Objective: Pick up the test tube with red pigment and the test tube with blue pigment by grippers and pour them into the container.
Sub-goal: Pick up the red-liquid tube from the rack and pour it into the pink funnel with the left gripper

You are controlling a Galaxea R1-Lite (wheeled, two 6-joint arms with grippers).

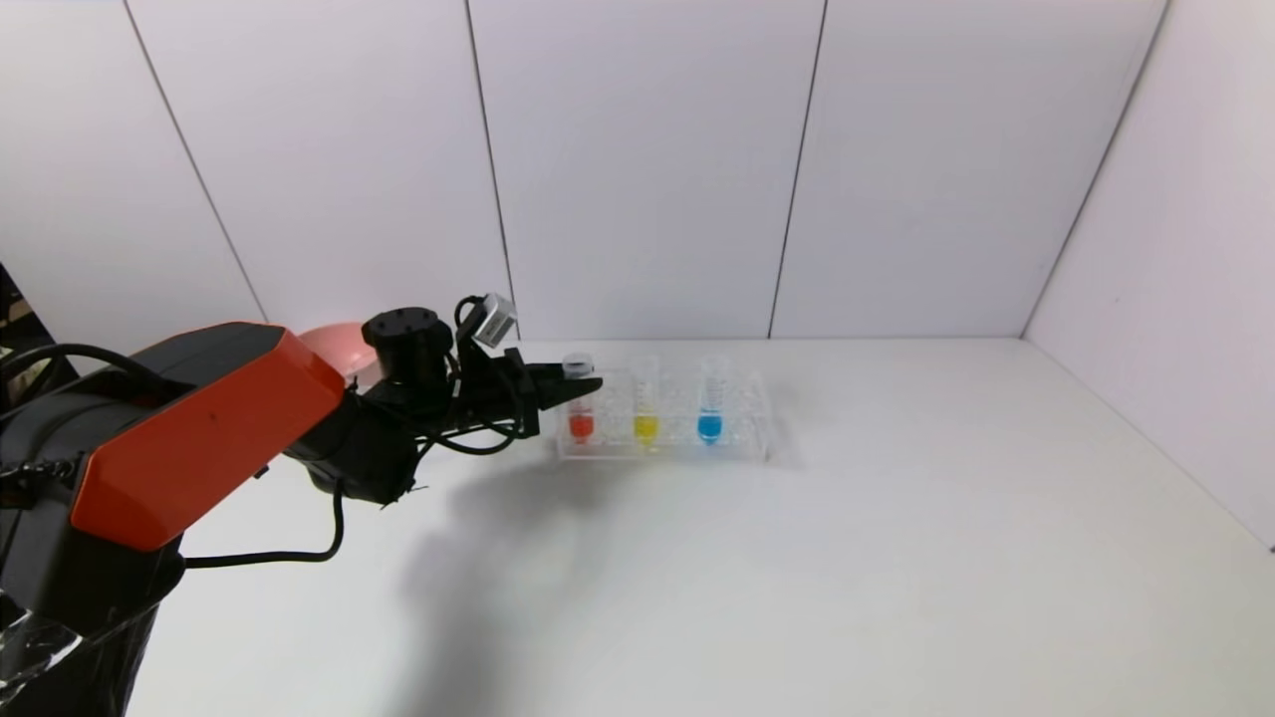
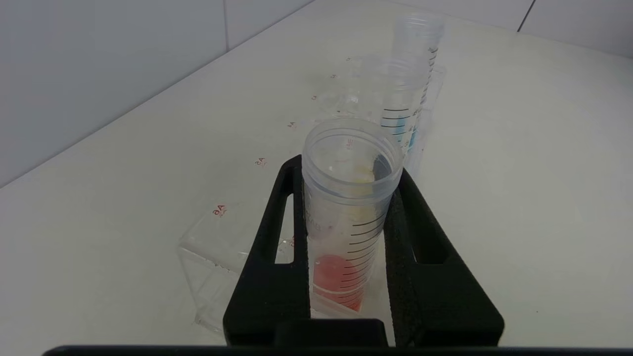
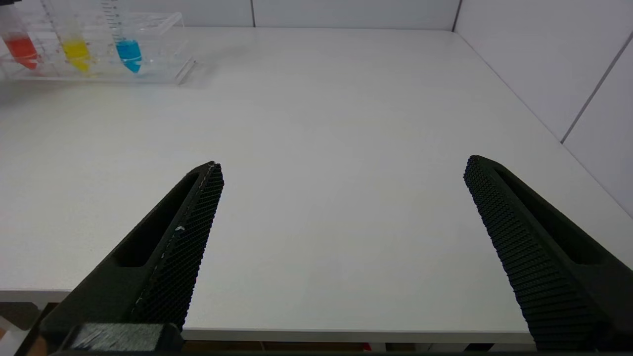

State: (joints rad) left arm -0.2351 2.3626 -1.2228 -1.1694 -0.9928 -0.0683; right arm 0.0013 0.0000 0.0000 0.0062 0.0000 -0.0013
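Observation:
The test tube with red pigment [image 1: 580,423] stands at the left end of a clear rack [image 1: 747,443], and the test tube with blue pigment [image 1: 709,423] stands third along. My left gripper [image 1: 583,383] reaches in from the left at the red tube's top. In the left wrist view [image 2: 348,168] its two black fingers press both sides of the red tube [image 2: 341,277], which still sits in the rack [image 2: 212,237]. The blue tube [image 2: 410,133] stands behind. My right gripper [image 3: 343,168] is open and empty over the table's front edge. The container, a pink bowl, is partly in view.
A yellow tube [image 1: 645,426] stands between the red and blue ones. The pink bowl [image 1: 334,344] shows behind my left arm at the back left. The white table [image 1: 896,558] is walled at the back and right. The right wrist view shows the rack [image 3: 168,69] far off.

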